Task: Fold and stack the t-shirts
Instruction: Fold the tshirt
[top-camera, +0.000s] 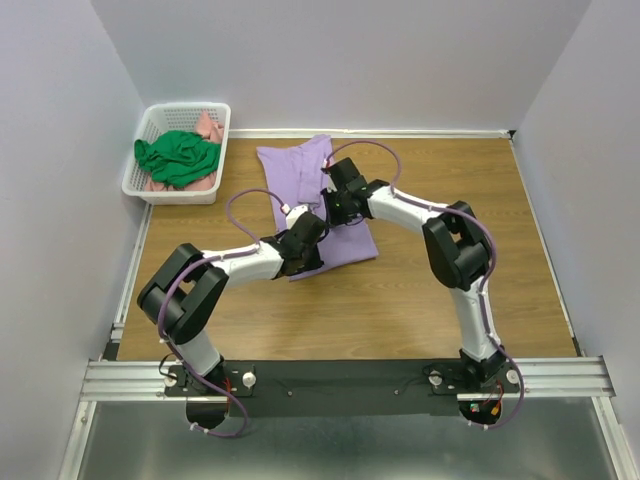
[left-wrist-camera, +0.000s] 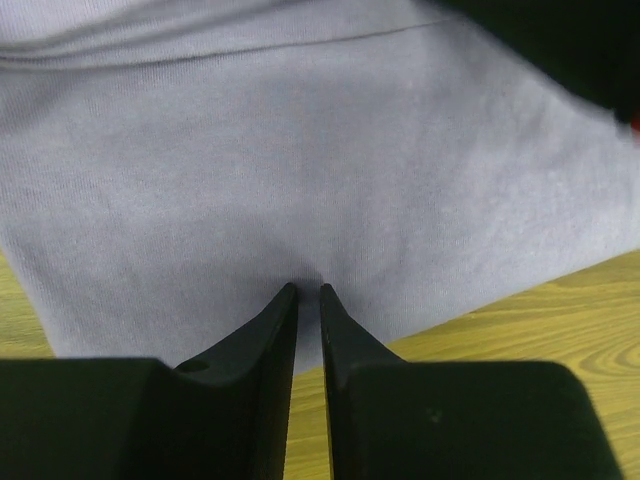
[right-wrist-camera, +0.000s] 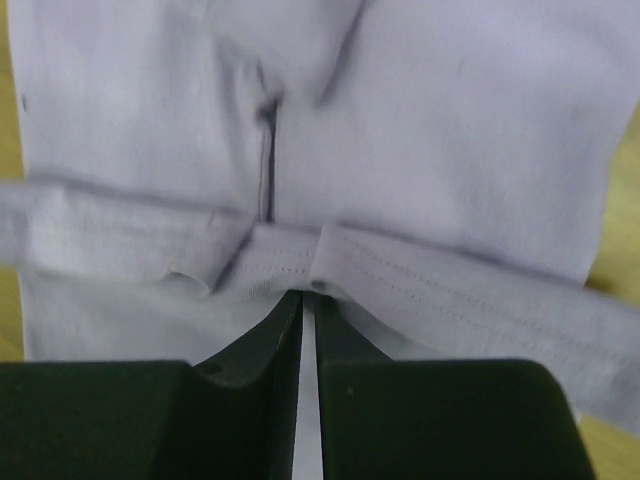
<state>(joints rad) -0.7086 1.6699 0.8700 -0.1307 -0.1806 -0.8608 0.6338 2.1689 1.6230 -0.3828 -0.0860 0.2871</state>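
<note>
Mid-fold on the purple t-shirt (top-camera: 318, 195), laid out on the wooden surface (top-camera: 420, 300) in the upper middle of the overhead frame, under both arms and apparently already narrowed by a fold or two. Left fingers (left-wrist-camera: 270, 330) pressed almost together, nipping the cloth just inside its lower edge at the bottom centre of the left wrist view. Right fingers (right-wrist-camera: 270, 330) likewise closed to a thin slit, pinching the stitched hem (right-wrist-camera: 430, 275) across the lower part of the right wrist view, just below a dark crease and a bunched tuck. Looks like the left grip holding the cloth while the right tugs it straight, about to let go. Calls next for letting go with the right fingers, then with the left, leaving the shirt lying flat. Worth minding the number of layers caught at the hem: impossible to tell from here. Not yet touched: the green t-shirt (top-camera: 178, 158) and the pink t-shirt (top-camera: 208, 127), heaped in the white basket (top-camera: 150, 118) at the upper left, well apart from the work. No stack begun anywhere in view.
</note>
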